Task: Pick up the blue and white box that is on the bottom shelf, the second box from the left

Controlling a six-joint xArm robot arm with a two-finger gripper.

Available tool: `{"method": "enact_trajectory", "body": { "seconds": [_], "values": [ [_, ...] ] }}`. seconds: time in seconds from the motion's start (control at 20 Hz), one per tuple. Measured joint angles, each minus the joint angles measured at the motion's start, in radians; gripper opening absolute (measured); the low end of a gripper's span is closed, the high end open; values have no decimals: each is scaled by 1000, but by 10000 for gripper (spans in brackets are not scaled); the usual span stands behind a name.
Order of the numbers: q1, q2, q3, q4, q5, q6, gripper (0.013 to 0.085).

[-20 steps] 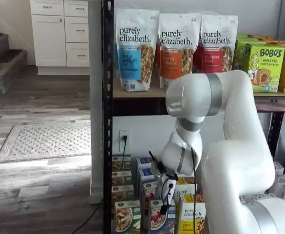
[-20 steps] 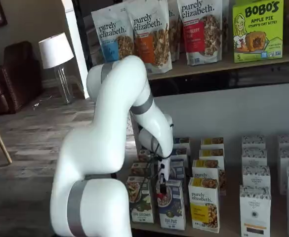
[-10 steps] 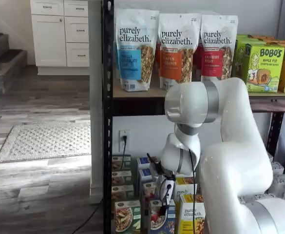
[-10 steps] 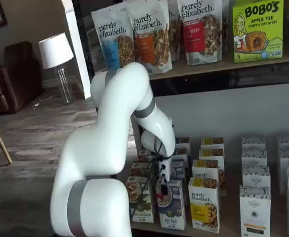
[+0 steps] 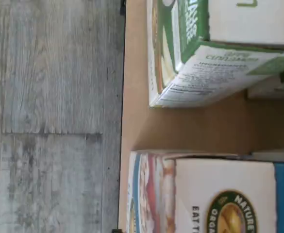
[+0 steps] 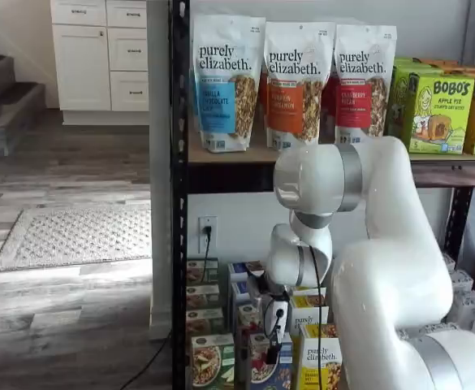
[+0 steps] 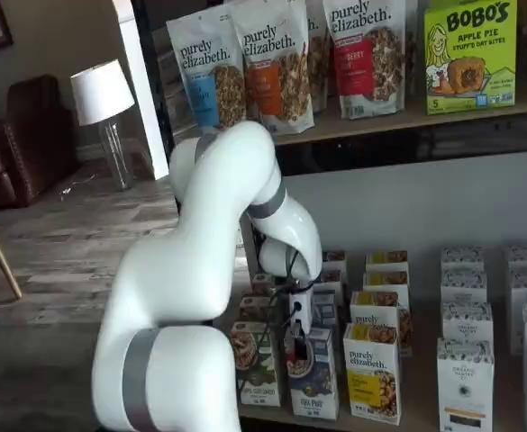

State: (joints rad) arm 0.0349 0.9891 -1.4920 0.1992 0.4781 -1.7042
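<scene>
The blue and white box (image 7: 317,382) stands at the front of the bottom shelf (image 7: 407,423), between a green-and-white carton (image 7: 256,364) and a yellow-and-white carton (image 7: 373,373). It has a white top, a blue lower part and a bowl with red berries, and it also shows in a shelf view (image 6: 263,370). My gripper (image 7: 294,346) hangs at the box's upper front left corner, with its black fingers side-on and no gap visible. In a shelf view my gripper (image 6: 271,349) is just above the box. The wrist view shows the box's top (image 5: 205,194) close up.
Rows of like cartons stand behind the front ones. White boxes (image 7: 466,378) fill the shelf's right side. The upper shelf holds granola bags (image 6: 229,81) and green Bobo's boxes (image 6: 436,110). The wrist view shows the green carton (image 5: 205,53), the shelf board (image 5: 142,121) and the wood floor (image 5: 49,116).
The arm's big elbow joint has sunk lower and moved toward the shelves. The gripper has stayed at the blue and white box's top. The box has not moved.
</scene>
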Motion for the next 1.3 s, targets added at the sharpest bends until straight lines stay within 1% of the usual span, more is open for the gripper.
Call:
{"method": "enact_trajectory", "body": {
  "seconds": [0.1,0.25,0.5,0.7,0.75,0.8,0.9,0.95,1.0,1.05,1.1,1.3],
  "values": [
    [1,6,-11,-26,14,24,850],
    [2,11,-15,-43,9,41,850],
    [4,18,-20,-48,0,46,850],
    [4,21,-25,-60,4,56,850],
    [3,22,-26,-62,4,58,810],
    [3,22,-26,-63,4,58,810],
    [2,22,-25,-61,3,56,730],
    [2,23,-26,-61,3,55,730],
    [1,23,-27,-60,5,54,690],
    [0,23,-27,-60,6,53,690],
    [0,23,-28,-61,8,53,650],
    [-3,24,-30,-75,10,64,650]
  ]
}}
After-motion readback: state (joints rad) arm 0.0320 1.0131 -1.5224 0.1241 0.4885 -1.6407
